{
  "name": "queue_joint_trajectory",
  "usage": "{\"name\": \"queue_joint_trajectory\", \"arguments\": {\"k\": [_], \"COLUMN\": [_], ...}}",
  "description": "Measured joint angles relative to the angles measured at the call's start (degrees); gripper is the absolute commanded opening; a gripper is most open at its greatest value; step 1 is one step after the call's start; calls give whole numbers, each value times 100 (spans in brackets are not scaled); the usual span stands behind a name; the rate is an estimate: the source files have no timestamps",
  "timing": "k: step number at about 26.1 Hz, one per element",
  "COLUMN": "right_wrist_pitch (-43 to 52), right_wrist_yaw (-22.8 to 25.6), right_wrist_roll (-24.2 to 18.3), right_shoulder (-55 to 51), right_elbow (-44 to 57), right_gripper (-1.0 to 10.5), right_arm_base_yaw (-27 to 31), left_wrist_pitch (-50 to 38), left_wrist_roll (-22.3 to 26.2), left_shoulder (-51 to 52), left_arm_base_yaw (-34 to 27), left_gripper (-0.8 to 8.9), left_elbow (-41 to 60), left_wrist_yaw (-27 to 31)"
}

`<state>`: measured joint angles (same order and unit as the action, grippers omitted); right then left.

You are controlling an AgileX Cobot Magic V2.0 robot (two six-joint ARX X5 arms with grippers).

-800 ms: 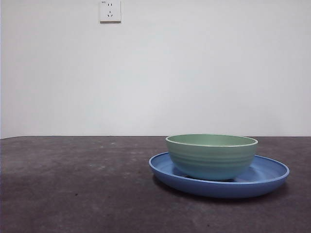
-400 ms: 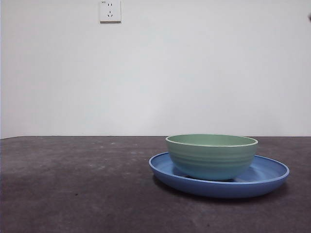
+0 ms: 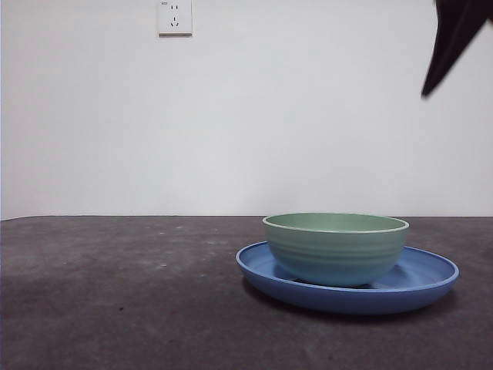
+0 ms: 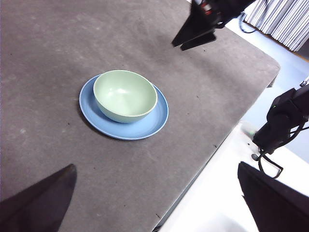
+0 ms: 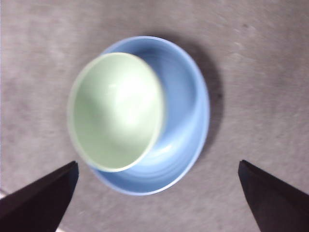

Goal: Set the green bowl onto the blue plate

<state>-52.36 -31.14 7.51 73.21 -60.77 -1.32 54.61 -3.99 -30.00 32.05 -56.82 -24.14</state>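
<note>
The pale green bowl [image 3: 335, 247] stands upright inside the blue plate [image 3: 428, 282], right of the table's middle, a little off the plate's centre. Nothing touches either. My right gripper [image 5: 157, 164] hangs open and empty high above the bowl [image 5: 116, 111] and plate [image 5: 188, 121]; in the front view it shows as a black tip [image 3: 449, 42] at the top right corner. My left gripper [image 4: 156, 166] is also open and empty, held high and well back from the bowl [image 4: 124, 95] and plate [image 4: 145, 129]. The left wrist view also catches the right gripper [image 4: 198, 33] above the table.
The dark grey table [image 3: 123, 293] stretches bare to the left of the plate. Its corner and edge [image 4: 227, 130] lie not far from the plate. A white wall with a socket [image 3: 175, 17] stands behind.
A black gripper tip has come into the front view's top right corner, lower and larger than half a second ago. Bowl and plate have not moved.
</note>
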Motion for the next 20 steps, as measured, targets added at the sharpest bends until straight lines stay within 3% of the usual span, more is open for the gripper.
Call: {"name": "queue_joint_trajectory", "arguments": {"k": [5, 11, 15, 20], "right_wrist_pitch": [472, 859, 1130, 1298], "right_wrist_yaw": [11, 9, 4, -22], "right_wrist_roll": [-133, -236, -437, -564], "right_shoulder": [726, 1467, 2044, 2404], "right_elbow": [0, 0, 0, 0], "right_gripper": [502, 456, 306, 287], "right_arm_base_yaw": [116, 120, 17, -188], "left_wrist_pitch": [-2, 0, -2, 0], "left_wrist_roll": [2, 2, 2, 2], "left_shoulder": [2, 2, 0, 0], "left_arm_base_yaw": [0, 0, 0, 0], "left_gripper": [531, 531, 531, 531], "left_elbow": [-2, -2, -2, -2], "left_wrist_yaw": [0, 0, 0, -2]}}
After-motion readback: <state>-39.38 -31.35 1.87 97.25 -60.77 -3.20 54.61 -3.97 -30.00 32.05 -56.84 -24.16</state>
